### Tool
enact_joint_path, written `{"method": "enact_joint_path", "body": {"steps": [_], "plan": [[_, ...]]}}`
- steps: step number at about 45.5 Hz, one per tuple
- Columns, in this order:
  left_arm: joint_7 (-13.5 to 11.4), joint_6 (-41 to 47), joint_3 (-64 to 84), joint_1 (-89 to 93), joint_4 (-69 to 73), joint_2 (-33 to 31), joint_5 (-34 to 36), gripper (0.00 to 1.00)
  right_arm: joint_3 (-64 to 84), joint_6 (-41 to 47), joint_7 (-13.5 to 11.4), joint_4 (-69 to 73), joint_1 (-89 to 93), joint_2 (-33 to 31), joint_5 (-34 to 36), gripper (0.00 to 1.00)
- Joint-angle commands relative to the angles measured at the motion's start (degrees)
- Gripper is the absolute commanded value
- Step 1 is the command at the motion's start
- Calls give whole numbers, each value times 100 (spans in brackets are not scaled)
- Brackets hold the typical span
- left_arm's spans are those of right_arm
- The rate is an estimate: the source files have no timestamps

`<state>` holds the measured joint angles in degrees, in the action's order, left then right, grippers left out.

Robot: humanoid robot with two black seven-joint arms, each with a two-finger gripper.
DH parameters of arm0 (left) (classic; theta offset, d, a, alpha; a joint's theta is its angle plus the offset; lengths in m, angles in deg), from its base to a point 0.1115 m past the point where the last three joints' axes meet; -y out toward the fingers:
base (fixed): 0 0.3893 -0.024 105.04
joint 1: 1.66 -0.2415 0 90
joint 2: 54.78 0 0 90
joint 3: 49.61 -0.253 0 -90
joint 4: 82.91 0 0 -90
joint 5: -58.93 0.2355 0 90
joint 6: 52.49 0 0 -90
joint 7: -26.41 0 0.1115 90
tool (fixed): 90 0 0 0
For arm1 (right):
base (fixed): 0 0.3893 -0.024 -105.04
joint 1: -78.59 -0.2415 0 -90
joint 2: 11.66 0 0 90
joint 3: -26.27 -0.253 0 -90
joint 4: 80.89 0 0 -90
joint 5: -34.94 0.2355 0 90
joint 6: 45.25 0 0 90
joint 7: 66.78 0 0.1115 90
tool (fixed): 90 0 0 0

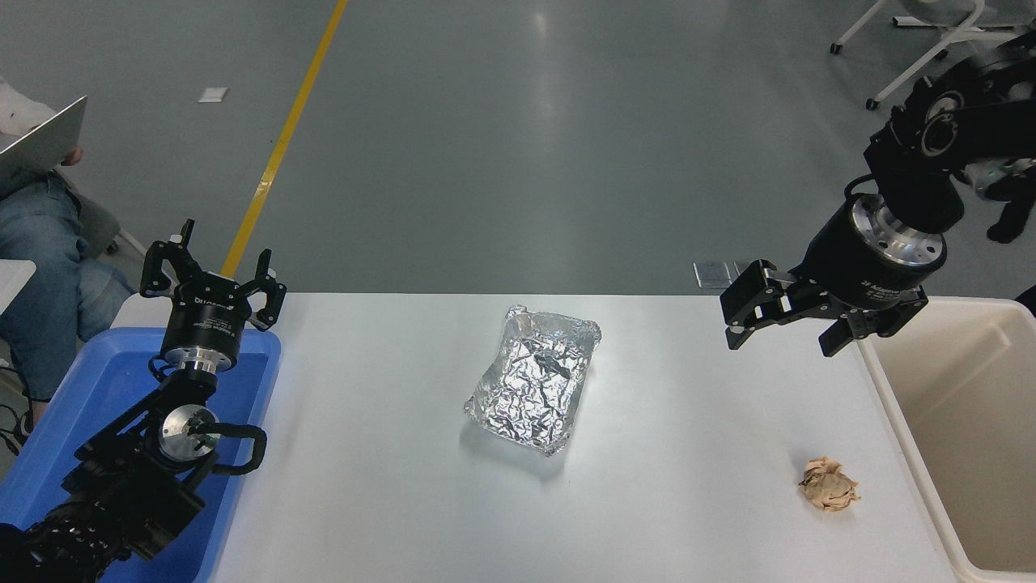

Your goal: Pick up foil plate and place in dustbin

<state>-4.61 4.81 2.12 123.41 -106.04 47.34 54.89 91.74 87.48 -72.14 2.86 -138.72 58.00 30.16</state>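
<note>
The foil plate (534,379), a shiny wrinkled silver tray with a raised rim, lies on the white table (388,502) near its middle. The dustbin (906,421), a large cream-beige bin with a thick rim, stands at the table's right edge. My right gripper (783,342) is open and empty, hanging above the table's far right, to the right of the foil plate and just left of the dustbin's far corner. My left gripper (212,271) is open and parked at the lower left, above the blue tub.
A blue plastic tub (97,389) sits at the table's left end under my left arm. A small tan paper wad (828,484) lies at the front right near the dustbin. A seated person's legs (40,267) are at the far left.
</note>
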Motion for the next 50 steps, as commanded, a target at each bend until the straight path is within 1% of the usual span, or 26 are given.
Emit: {"method": "enact_joint_path", "body": {"steps": [1, 9, 18, 34, 50], "plan": [[0, 0, -5, 0, 2, 1, 0, 99, -61, -1, 0, -105, 4, 399, 57, 100], [0, 0, 4, 0, 2, 1, 0, 99, -105, -10, 9, -316, 13, 777, 65, 100], [0, 0, 4, 0, -6, 1, 0, 99, -114, -10, 18, -597, 162, 1006, 65, 100], [0, 0, 4, 0, 2, 1, 0, 99, -483, -62, 18, -1441, 848, 1050, 57, 100], [0, -9, 4, 0, -6, 1, 0, 99, -1054, -54, 26, -1757, 997, 1006, 65, 100]]}}
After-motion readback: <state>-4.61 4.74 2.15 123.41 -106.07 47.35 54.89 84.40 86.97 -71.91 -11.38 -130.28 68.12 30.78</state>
